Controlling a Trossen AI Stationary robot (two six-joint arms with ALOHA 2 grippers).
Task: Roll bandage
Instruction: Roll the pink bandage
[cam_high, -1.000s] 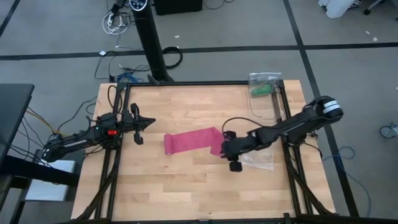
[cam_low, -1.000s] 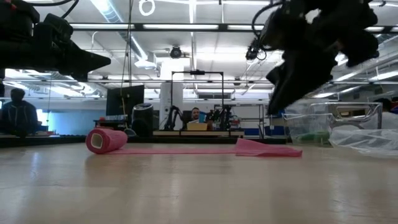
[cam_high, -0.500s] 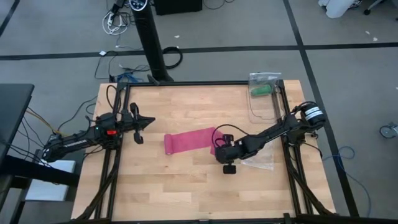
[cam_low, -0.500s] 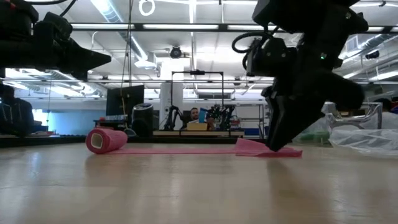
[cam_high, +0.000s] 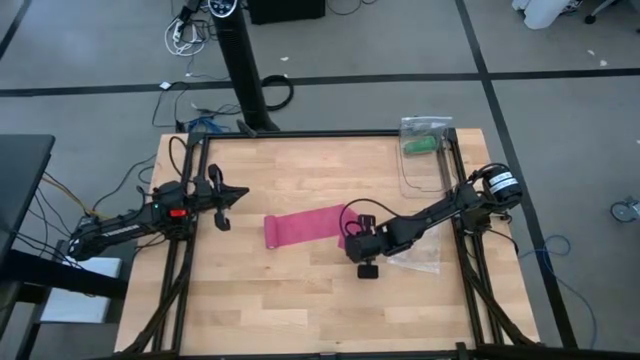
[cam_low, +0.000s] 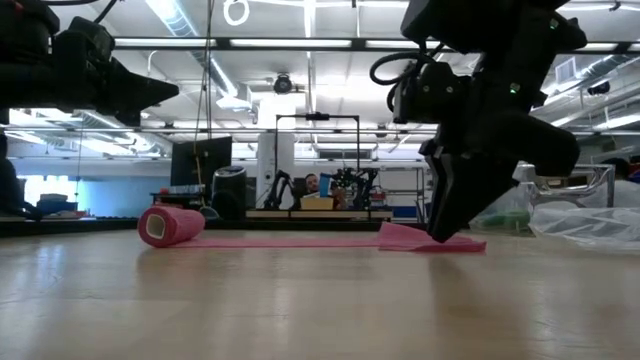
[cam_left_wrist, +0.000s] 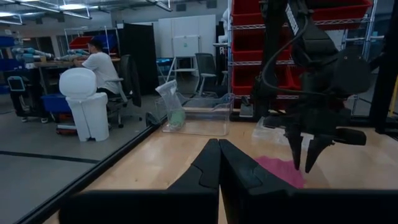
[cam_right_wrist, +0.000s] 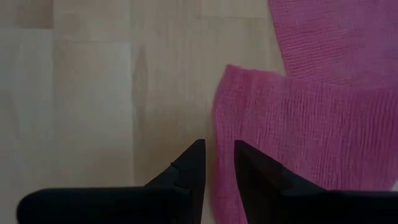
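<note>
Two arms: we work with the right one and keep the left one parked at the left side of the bench (cam_high: 300, 300), clear of the work.
Bandage: the bandage (cam_high: 310, 227) lies flat across the middle of the bench as a magenta strip; in the low view (cam_low: 300, 241) its left end is already wound into a small roll (cam_low: 168, 226) and the right end is folded over on itself.
Why it lies so: we judge the strip is laid out straight so that the roll has a clean run along it; the folded right end would spoil the winding.
Right gripper: our right gripper (cam_high: 352, 232) points down at a slant at the folded right end, its tips at or just above the cloth; the right wrist view (cam_right_wrist: 216, 163) shows the two fingers a narrow gap apart, straddling the edge of the folded layer with nothing yet caught between them.
Why so narrow: we judge a small gap suits pinching thin fabric without grabbing the layer beneath.
Left gripper: our left gripper (cam_high: 222, 205) hangs above the bench near the left edge, well apart from the roll, its fingers (cam_left_wrist: 217, 163) pressed together and empty.
Other things: a clear plastic bag (cam_high: 415, 255) lies just beside the right arm, and a clear box with a green roll (cam_high: 421, 146) sits at the far right corner, both out of the strip's path.
Progress: we judge the rolling is only begun, most of the strip being flat.
</note>
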